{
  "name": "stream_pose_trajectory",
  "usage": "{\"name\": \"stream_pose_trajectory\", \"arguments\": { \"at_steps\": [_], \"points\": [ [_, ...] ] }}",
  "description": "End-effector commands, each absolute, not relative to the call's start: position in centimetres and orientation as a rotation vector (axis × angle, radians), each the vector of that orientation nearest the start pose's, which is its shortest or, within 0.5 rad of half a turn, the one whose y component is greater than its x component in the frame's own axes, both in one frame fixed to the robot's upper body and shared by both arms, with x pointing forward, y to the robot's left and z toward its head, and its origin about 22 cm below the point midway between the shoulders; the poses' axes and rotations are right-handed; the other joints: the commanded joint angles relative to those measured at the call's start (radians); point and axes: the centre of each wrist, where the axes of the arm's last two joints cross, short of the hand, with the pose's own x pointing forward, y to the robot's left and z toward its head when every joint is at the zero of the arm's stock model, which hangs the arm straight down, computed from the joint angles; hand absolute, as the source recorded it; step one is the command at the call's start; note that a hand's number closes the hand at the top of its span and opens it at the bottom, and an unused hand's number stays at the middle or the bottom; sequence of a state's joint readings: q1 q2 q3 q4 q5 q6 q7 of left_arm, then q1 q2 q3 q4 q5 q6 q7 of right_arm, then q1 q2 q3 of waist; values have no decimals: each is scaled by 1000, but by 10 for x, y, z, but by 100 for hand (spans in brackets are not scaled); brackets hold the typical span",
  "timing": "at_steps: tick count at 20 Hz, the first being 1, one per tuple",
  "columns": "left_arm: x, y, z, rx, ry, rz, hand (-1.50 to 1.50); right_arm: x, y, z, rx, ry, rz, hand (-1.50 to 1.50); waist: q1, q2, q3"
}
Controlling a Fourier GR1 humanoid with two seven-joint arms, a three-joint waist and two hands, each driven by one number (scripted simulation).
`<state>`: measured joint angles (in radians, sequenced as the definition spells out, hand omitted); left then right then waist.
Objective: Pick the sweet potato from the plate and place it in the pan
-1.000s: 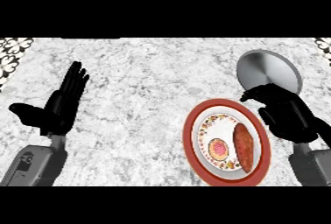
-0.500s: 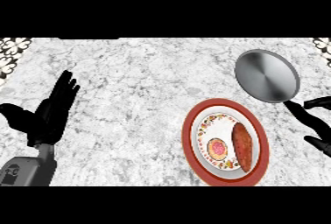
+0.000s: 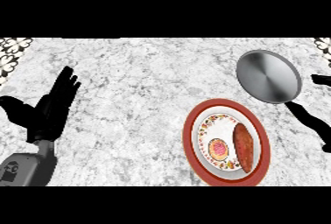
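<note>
Nearest you, at the lower left of the frame, the left hand (image 3: 50, 109) is resting open, fingers straight and pointing up, holding nothing. Low and right of centre, the red-rimmed plate (image 3: 188, 138) is carrying the sweet potato (image 3: 244, 146), which is lying lengthwise on the plate's right half, just beside a small round pastry (image 3: 218, 148); nothing is touching it. Further up, at the upper right, the grey pan (image 3: 268, 76) is sitting empty near the plate, with the right hand's black fingers (image 3: 309, 124) running down toward the right edge. The right hand (image 3: 321, 79) is showing only in part at that edge, so you cannot tell whether it is open or closed. You are risking trouble on the way back in: the hand is having to pass close to the pan to reach the plate, and a brush there could be swinging the pan away. A grasp coming down too far left could be catching the pastry or sliding the plate. Compared with a second ago, the right hand is no longer hovering between plate and pan; it is pulling out to the side. The left hand is sitting a little further left, and the potato is still lying where it was.
</note>
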<state>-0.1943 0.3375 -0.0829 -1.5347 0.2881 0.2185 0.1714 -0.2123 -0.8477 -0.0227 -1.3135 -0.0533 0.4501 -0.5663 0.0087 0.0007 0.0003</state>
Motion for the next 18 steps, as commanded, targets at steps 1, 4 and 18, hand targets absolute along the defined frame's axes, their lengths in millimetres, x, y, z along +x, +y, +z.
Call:
{"name": "stream_pose_trajectory", "arguments": {
  "at_steps": [1,4,18],
  "points": [
    [285,262,67,97,-1513,28,0,295,-399,157,-178,-1727,1163,-150,0,-3,-1],
    [295,265,64,101,-1515,38,0,304,-378,167,-268,-1665,1307,-150,-1,2,-2],
    [271,267,59,124,-1524,43,0,290,-315,152,-201,-1193,1752,-150,-12,-4,-1]
  ]
}}
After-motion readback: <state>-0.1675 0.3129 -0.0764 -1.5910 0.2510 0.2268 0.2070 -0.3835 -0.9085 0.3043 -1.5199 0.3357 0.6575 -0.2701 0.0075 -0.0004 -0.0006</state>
